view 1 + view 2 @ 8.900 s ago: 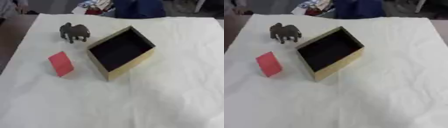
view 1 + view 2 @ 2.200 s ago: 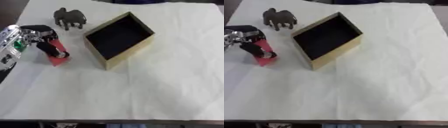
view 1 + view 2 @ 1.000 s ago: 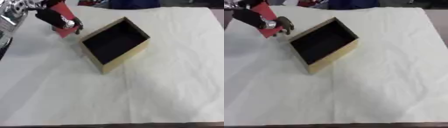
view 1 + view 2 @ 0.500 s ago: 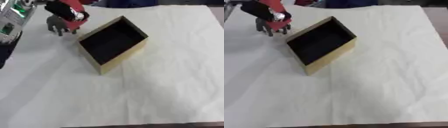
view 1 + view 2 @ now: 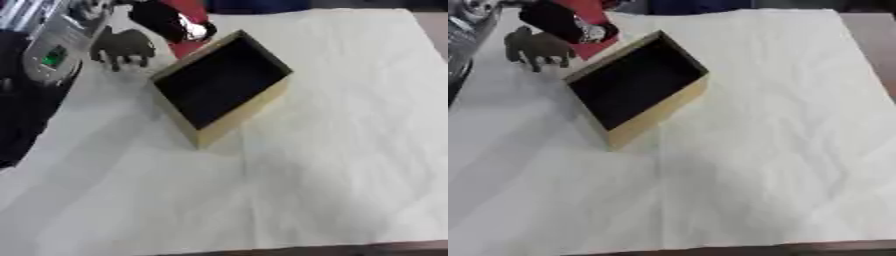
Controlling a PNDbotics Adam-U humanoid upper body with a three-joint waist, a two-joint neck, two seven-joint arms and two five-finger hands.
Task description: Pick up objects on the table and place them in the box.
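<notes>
Left eye view shows the robot's left hand (image 5: 171,22) at the far left of the scene, its dark fingers curled round a flat red rectangular block (image 5: 188,27), which it holds in the air just beyond the far-left rim of the open tan cardboard box with a dark inside (image 5: 223,87); the block's lower part hangs close to that rim, and whether it touches cannot be told; nothing can be made out inside the box; a small dark grey toy elephant (image 5: 537,47) stands upright on the worktop (image 5: 780,125), which is covered with a white cloth, just left of the box and near the hand; the right hand shows in neither view.

By my judgement the step in hand is carrying the red block over the box opening for release, with the elephant left for after; the block looks stiff, light and smooth-faced, so it may slide in the fingers if tilted, but it should take a short drop without harm; holding it across its broad faces, as it is held, seems sound; the elephant looks rigid and somewhat heavier, with thin legs and trunk that could catch on the rim; its body, taken across the back and flanks, seems the best place to take hold; the box looks light enough to shift if the hand knocks its wall.
</notes>
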